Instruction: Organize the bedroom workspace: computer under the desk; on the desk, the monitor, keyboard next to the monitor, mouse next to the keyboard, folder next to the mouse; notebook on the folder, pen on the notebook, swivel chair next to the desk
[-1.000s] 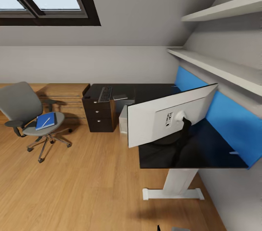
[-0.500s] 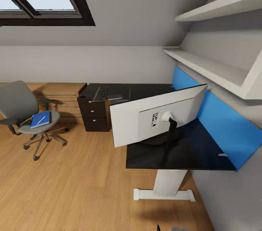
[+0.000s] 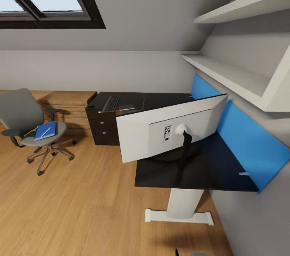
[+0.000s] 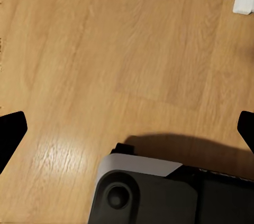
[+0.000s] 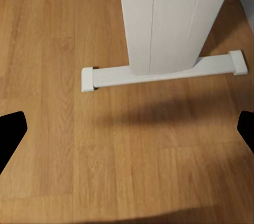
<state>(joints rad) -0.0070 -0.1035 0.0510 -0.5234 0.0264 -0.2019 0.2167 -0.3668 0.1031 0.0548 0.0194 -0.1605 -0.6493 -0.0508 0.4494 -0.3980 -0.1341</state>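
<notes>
The monitor [image 3: 171, 131] sits on the bench [image 3: 201, 167] near its front edge, light grey back toward the camera, black stand running down to the black top. At the bench's far left end, above the drawers [image 3: 102, 127], the slim dark keyboard [image 3: 110, 103] lies flat with a small grey slab just beside it. The chair [image 3: 34, 127] stands well apart on the wood floor [image 3: 80, 207], with the bright blue folder [image 3: 45, 131] on its seat and the thin white pen [image 3: 45, 132] across it. Left hand [image 4: 127, 134] and right hand [image 5: 127, 134] both have fingers spread wide, grasping nothing, over the floor; the right one looks at the bench's white leg [image 5: 169, 18].
</notes>
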